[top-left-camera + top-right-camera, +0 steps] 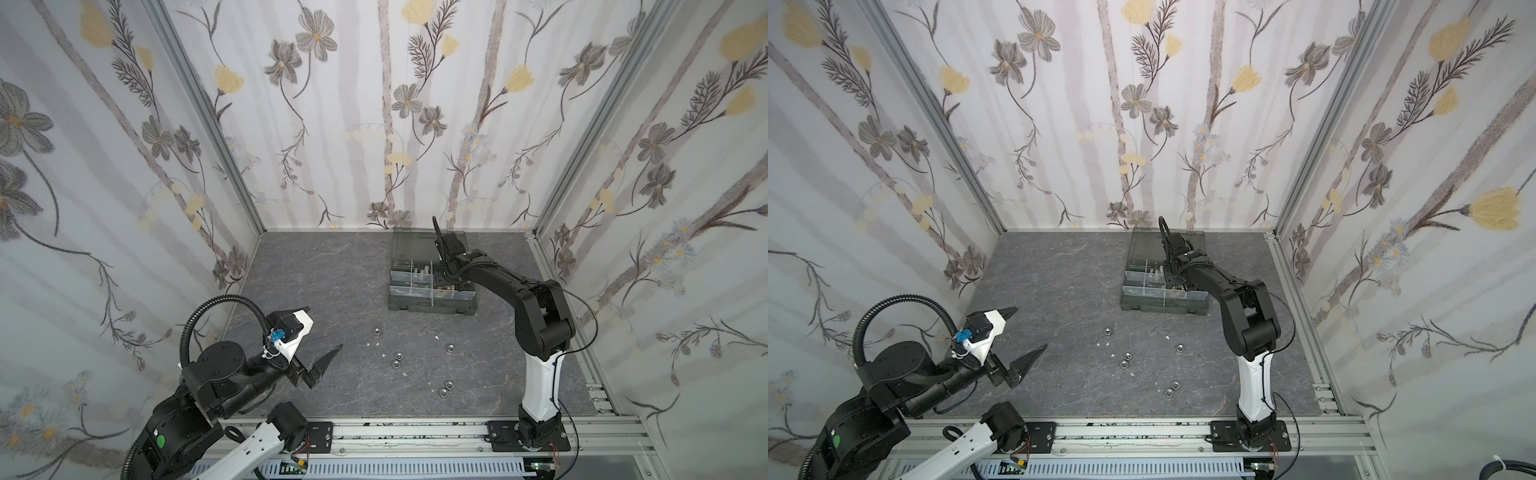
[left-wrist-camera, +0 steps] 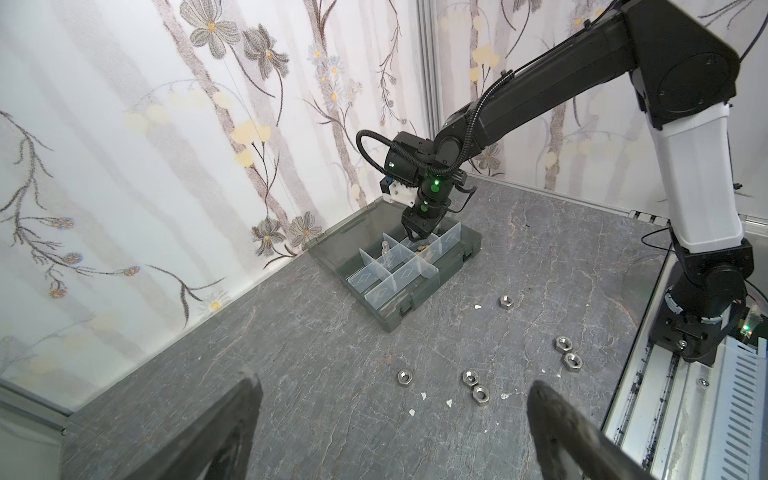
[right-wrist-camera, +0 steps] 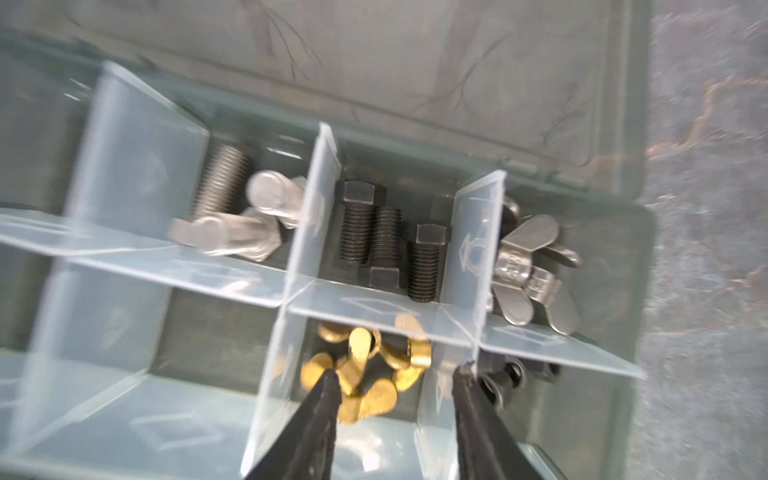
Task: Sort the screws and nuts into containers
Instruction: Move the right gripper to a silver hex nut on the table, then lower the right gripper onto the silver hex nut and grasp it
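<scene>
The dark grey organiser case (image 1: 432,308) (image 1: 1163,306) (image 2: 415,301) lies open at the back, its containers parted by clear dividers. My right gripper (image 3: 399,370) (image 2: 417,237) hangs open over the compartment of brass wing nuts (image 3: 365,365), holding nothing. Neighbouring compartments hold silver screws (image 3: 224,183), black screws (image 3: 386,237), silver wing nuts (image 3: 532,266) and black nuts (image 3: 507,374). Several silver hex nuts (image 1: 395,364) (image 1: 1124,364) (image 2: 470,377) lie loose on the table in front of the case. My left gripper (image 1: 325,327) (image 1: 1031,327) (image 2: 392,381) hovers open at the front left.
Tiny white specks (image 1: 437,337) (image 2: 449,402) are scattered among the loose nuts. The case's smoky lid (image 3: 415,62) lies back toward the rear wall (image 1: 374,124). An aluminium rail (image 1: 415,432) runs along the front edge, carrying both arm bases.
</scene>
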`<action>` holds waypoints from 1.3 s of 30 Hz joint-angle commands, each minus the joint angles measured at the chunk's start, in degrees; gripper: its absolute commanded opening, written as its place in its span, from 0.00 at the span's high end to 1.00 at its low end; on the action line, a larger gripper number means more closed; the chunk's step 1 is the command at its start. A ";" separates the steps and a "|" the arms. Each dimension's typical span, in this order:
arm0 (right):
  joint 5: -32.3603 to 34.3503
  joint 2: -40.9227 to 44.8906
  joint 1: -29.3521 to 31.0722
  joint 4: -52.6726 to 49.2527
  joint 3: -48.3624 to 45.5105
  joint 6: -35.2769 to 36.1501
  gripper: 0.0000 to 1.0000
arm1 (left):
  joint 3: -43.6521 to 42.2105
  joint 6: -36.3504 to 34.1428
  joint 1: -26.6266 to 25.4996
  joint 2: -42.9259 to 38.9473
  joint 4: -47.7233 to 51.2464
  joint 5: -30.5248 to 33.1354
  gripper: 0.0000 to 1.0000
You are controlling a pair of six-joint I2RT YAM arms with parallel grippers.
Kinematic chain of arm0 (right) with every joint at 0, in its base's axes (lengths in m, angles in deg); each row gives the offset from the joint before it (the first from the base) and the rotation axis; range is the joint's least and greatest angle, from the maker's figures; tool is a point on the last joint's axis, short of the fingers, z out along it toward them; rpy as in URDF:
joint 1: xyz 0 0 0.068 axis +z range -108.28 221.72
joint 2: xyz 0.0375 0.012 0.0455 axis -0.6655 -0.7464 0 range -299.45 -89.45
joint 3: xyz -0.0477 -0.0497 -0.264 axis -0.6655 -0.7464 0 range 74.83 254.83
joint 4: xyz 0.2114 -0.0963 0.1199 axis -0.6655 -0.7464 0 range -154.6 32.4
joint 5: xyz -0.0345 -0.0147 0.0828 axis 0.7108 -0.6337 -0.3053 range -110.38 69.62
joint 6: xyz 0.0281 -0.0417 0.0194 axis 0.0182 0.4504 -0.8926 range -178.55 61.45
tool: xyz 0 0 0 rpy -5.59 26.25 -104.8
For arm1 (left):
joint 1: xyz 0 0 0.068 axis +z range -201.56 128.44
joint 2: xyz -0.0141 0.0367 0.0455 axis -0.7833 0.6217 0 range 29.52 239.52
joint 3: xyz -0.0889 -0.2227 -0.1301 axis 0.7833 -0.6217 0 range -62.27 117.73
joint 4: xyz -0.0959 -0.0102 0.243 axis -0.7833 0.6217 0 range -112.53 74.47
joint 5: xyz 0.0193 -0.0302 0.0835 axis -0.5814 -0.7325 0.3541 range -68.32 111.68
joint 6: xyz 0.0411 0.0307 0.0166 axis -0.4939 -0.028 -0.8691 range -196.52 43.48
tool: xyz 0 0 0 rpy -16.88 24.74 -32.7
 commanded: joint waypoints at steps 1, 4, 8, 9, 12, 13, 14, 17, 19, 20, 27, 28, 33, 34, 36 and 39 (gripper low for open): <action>1.34 4.47 0.57 -3.22 -1.75 -0.88 0.53 | 0.20 -0.52 0.00 0.25 -1.57 -0.34 0.00; 1.99 10.22 2.00 -5.46 -6.01 -3.19 0.52 | 0.14 -0.51 0.00 0.25 -1.47 -0.28 0.00; 2.83 18.58 5.17 -7.62 -14.52 -8.93 0.50 | 0.01 0.02 -0.02 -0.02 -0.76 -0.72 0.00; 2.65 20.53 5.94 -8.79 -16.63 -11.30 0.50 | 0.14 0.26 0.00 -0.02 -0.48 -1.12 0.00; 2.48 25.26 9.03 -11.01 -22.49 -17.27 0.49 | 0.44 0.59 -0.04 -0.11 -0.26 -1.60 0.00; 2.36 26.63 10.56 -11.25 -24.78 -19.35 0.49 | 0.52 0.64 -0.09 -0.19 -0.25 -1.60 0.00; 2.02 27.68 11.71 -11.22 -26.71 -21.22 0.49 | 0.57 0.68 -0.11 -0.21 -0.32 -1.54 0.00; 0.49 30.31 15.42 -10.10 -32.08 -26.65 0.48 | 0.71 0.63 -0.16 -0.27 -0.34 -1.48 0.00; 0.53 31.40 17.69 -9.18 -34.93 -29.37 0.47 | 0.79 0.55 -0.26 -0.24 -0.35 -1.38 0.00; 0.62 31.79 18.40 -8.47 -36.34 -30.68 0.47 | 0.89 0.55 -0.42 -0.28 -0.34 -1.23 0.00; -0.85 31.39 19.46 -2.66 -42.84 -33.52 0.47 | 0.51 0.11 -1.58 -0.19 -0.68 -0.59 0.00; -0.68 30.77 19.46 -2.47 -42.76 -33.33 0.46 | 0.30 0.11 -1.67 -0.28 -0.85 -0.60 0.00; -0.64 27.90 19.46 -1.60 -41.71 -32.20 0.46 | 0.01 0.37 -1.69 -0.46 -0.96 -0.69 0.00; -0.50 27.56 19.46 -1.33 -41.64 -32.09 0.46 | -0.08 0.33 -1.67 -0.54 -0.96 -0.42 0.00; -0.24 26.93 19.37 -1.36 -41.53 -31.97 0.46 | -0.25 0.32 -1.67 -0.71 -1.00 -0.03 0.00; 0.18 25.88 19.29 -1.31 -41.23 -31.63 0.47 | -0.59 0.46 -1.67 -1.07 -1.22 0.28 0.00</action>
